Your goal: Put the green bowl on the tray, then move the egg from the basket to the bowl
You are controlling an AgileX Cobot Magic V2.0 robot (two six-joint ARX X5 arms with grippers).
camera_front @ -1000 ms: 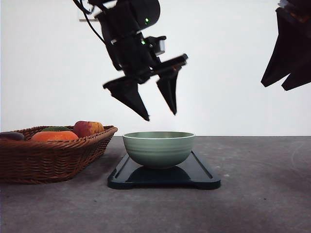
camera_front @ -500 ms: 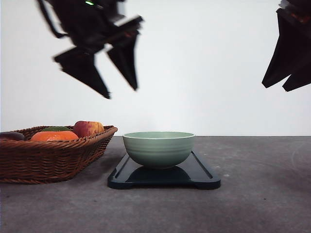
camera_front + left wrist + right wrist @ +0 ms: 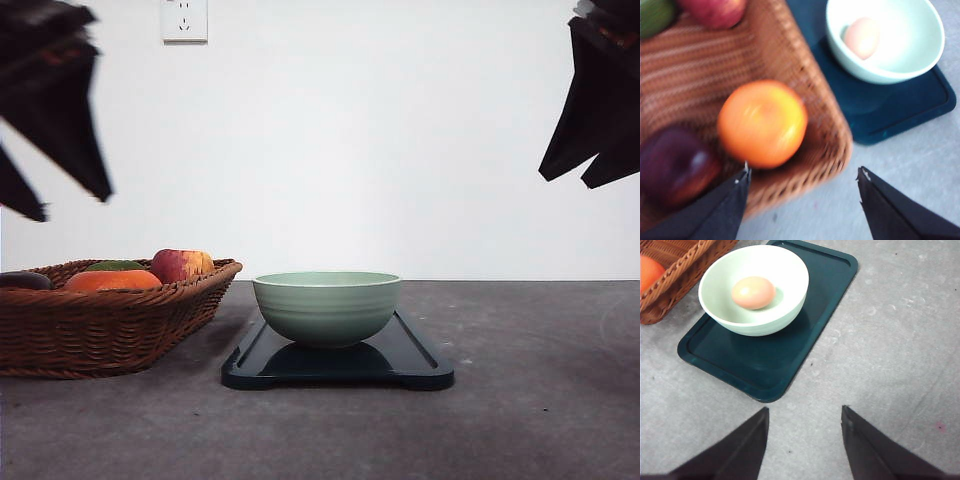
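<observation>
The green bowl (image 3: 327,306) stands on the dark tray (image 3: 410,362) at the table's middle. Inside the bowl (image 3: 754,289) lies the tan egg (image 3: 753,292), also seen as the egg (image 3: 862,37) in the left wrist view. The wicker basket (image 3: 100,325) sits left of the tray. My left gripper (image 3: 62,185) hangs open and empty high above the basket, its fingertips (image 3: 742,176) over the basket's near edge (image 3: 805,165). My right gripper (image 3: 585,150) is open and empty, raised at the far right, above bare table beside the tray (image 3: 765,360).
In the basket lie an orange fruit (image 3: 762,123), a red-yellow apple (image 3: 181,264), a dark purple fruit (image 3: 675,165) and a green fruit (image 3: 655,15). A wall socket (image 3: 184,19) is on the white wall behind. Grey table (image 3: 540,400) extends right of the tray.
My left gripper has swung up and leftward from above the bowl to above the basket, staying open. The right gripper, bowl and tray have not moved.
</observation>
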